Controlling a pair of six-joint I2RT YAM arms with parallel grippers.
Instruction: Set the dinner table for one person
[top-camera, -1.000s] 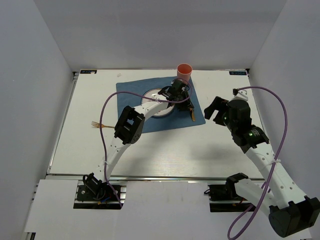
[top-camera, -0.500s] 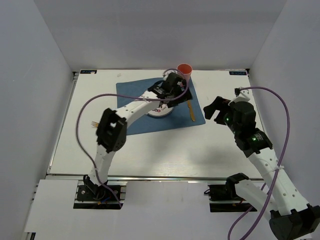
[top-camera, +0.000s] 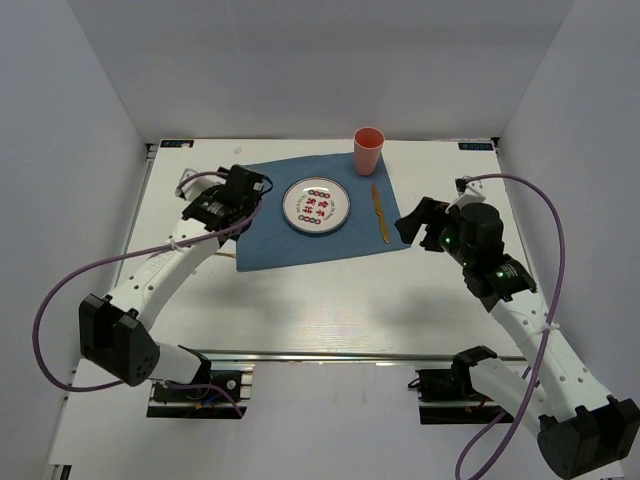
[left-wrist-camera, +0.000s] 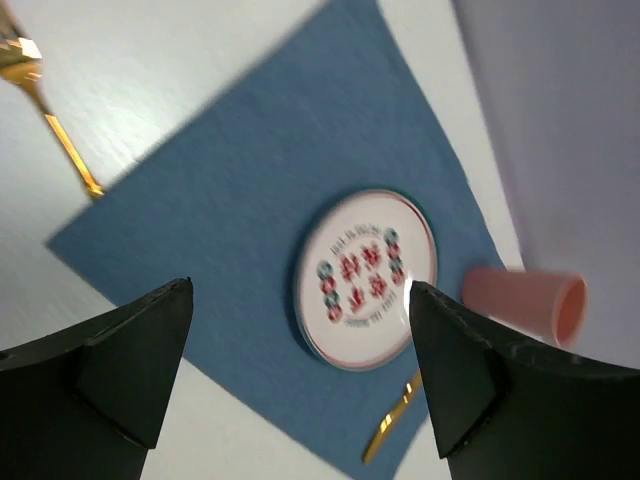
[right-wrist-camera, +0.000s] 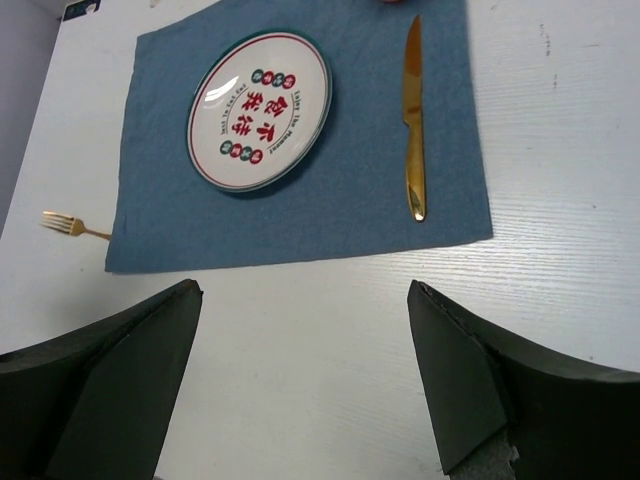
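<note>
Left wrist view: fingers of the left gripper (left-wrist-camera: 300, 288) stand wide and empty, as do those of the right gripper (right-wrist-camera: 305, 290); the gold fork (left-wrist-camera: 55, 130) lies at 10 o'clock on the white dinner table (top-camera: 330, 300), just beside the blue placemat (left-wrist-camera: 230, 200). Grabbing so flat a fork, a finger might snag that cloth, dragging plate (left-wrist-camera: 365, 278) and knife (right-wrist-camera: 413, 120) askew.

The left wrist view is blurry. There the fork (left-wrist-camera: 65, 145) runs off the left edge, and the knife (left-wrist-camera: 388, 428) shows only one end (the rest sits behind a pincer finger (left-wrist-camera: 470, 370)). In the right wrist view, the cup (right-wrist-camera: 392, 1) is cut off by the top edge.
</note>
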